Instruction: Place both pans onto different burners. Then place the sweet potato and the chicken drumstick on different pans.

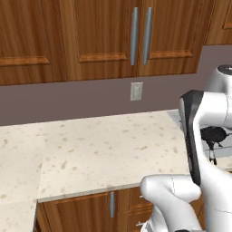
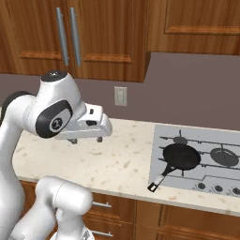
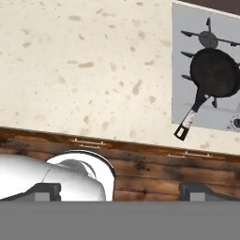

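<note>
one pan set on a burner, fingers spread over bare tabletop

a black pan [image 2: 181, 156] is seen resting on a burner of the grey cooktop [image 2: 197, 140], its handle [image 2: 161, 178] pointed toward 7 o'clock and reaching past the cooktop's front edge. a second burner [image 2: 224, 157] at 3 o'clock of the pan is left bare. the fingers [image 2: 86, 139] are held spread wide, gripping nothing, above the speckled tabletop [image 2: 117, 161], well apart from the pan, at its 9 o'clock. an outlet [image 2: 120, 96] is fixed on the wall under the wooden cabinets [image 2: 108, 33].

Kitchen: cooktop [image 2: 197, 161], wood cabinets [image 2: 108, 37], countertop [image 1: 104, 149]
</note>
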Controlling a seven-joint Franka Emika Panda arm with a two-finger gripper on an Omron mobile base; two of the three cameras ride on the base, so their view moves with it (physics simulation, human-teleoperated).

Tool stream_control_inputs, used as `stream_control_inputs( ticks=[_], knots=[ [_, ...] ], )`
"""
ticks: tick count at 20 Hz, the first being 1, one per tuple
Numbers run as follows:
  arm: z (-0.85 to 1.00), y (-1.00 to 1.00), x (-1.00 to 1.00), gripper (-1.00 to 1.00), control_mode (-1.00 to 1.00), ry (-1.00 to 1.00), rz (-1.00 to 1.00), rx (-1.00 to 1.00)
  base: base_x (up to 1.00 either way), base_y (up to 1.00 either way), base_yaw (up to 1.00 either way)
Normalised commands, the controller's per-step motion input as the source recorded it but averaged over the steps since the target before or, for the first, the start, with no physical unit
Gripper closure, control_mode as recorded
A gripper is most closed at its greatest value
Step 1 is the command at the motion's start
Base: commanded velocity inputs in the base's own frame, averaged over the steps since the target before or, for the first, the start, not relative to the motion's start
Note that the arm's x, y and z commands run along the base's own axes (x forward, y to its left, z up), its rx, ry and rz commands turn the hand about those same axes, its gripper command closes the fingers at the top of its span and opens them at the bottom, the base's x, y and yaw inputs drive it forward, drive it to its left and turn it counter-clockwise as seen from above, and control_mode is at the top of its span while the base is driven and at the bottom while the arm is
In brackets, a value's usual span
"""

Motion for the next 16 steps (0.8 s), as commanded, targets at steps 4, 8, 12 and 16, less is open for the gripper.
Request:
stream_control_inputs(
  ticks=[4, 8, 12, 16],
  knots=[
    [0.37, 0.46, -0.31, -1.0, -1.0, 0.17, 0.05, 0.26, 0.0, 0.0, 0.0],
    [-0.04, 0.54, -0.62, -1.0, -1.0, -0.06, 0.09, 0.07, 0.0, 0.0, 0.0],
    [-0.35, 0.74, -0.69, -1.0, -1.0, -0.26, 0.06, -0.09, 0.0, 0.0, 0.0],
    [-0.2, 0.57, -0.73, -1.0, -1.0, -0.36, 0.04, -0.18, 0.0, 0.0, 0.0]
  ],
)
